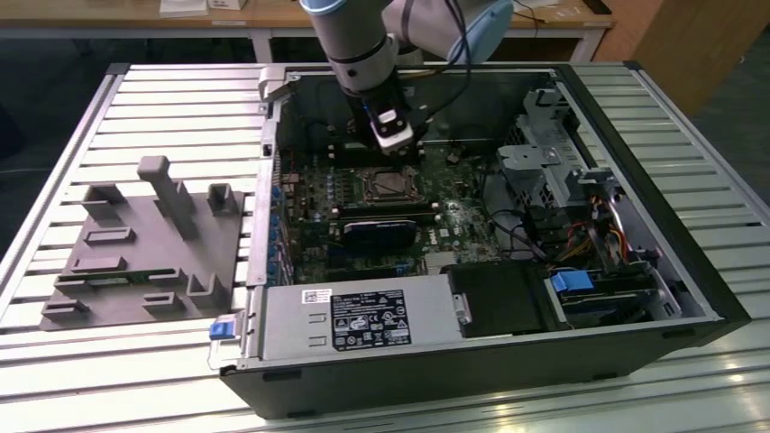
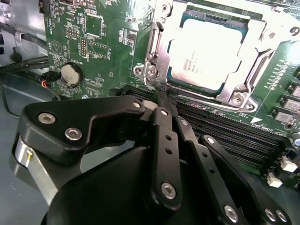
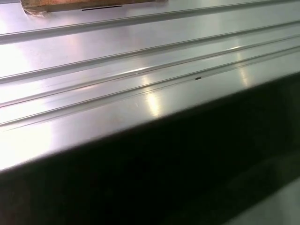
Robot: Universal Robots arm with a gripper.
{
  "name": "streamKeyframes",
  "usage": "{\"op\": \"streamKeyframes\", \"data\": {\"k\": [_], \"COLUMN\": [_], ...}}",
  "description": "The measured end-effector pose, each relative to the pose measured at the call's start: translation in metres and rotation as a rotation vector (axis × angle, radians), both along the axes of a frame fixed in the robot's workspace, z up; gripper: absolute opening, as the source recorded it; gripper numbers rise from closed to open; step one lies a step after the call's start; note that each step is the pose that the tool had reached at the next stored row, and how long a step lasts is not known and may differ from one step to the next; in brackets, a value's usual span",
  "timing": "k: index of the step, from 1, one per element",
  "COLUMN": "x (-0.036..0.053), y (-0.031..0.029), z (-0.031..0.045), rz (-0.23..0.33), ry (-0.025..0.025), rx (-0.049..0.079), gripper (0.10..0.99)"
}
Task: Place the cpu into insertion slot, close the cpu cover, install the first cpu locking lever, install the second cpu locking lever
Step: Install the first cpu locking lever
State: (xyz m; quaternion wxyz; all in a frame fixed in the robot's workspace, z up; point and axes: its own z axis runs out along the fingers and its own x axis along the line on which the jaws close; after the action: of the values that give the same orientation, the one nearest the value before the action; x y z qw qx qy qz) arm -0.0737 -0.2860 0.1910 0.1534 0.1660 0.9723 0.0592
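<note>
The one pincer (image 2: 165,101) hangs inside the open computer case (image 1: 673,298), which lies on its side on the slatted worktop (image 1: 169,99). In the second wrist view its fingers (image 2: 164,140) are drawn together to a narrow tip with nothing between them, and that tip sits at the near edge of the insertion slot (image 2: 154,70), by the corner of the frame.

The cpu (image 2: 206,51) is already seated in the slot, its silver top showing. The cpu cover (image 2: 234,89) lies flat over it, framing the chip. So the chip lies just beyond the tip, on the far side of it from the wrist.

I count one cpu, one cover and one slot. The locking levers I cannot make out clearly. In the exterior view the slot (image 1: 388,185) sits directly below the arm, left of the drive cage (image 1: 547,162)
</note>
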Motion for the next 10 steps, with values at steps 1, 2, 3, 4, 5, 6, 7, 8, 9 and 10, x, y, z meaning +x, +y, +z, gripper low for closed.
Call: {"op": "streamKeyframes", "data": {"k": [1, 2, 3, 4, 5, 6, 7, 8, 9, 10], "x": [-0.0002, -0.0004, -0.0005, -0.0006, -0.0007, -0.0008, -0.0008, -0.0008, -0.0008, -0.0008], "y": [-0.0001, -0.0002, -0.0002, -0.0003, -0.0005, -0.0006, -0.0008, -0.0011, -0.0017, -0.0023], "z": [-0.0002, -0.0005, -0.0008, -0.0011, -0.0013, -0.0015, -0.0016, -0.0016, -0.0016, -0.0016], "rz": [0.000, 0.000, 0.000, 0.000, 0.000, 0.000, 0.000, 0.000, 0.000, 0.000], "ry": [-0.0002, -0.0004, -0.0006, -0.0008, -0.0010, -0.0012, -0.0012, -0.0011, -0.0011, -0.0011], "rx": [0.000, 0.000, 0.000, 0.000, 0.000, 0.000, 0.000, 0.000, 0.000, 0.000], "gripper": [0.102, 0.102, 0.102, 0.102, 0.102, 0.102, 0.102, 0.102, 0.102, 0.102]}}
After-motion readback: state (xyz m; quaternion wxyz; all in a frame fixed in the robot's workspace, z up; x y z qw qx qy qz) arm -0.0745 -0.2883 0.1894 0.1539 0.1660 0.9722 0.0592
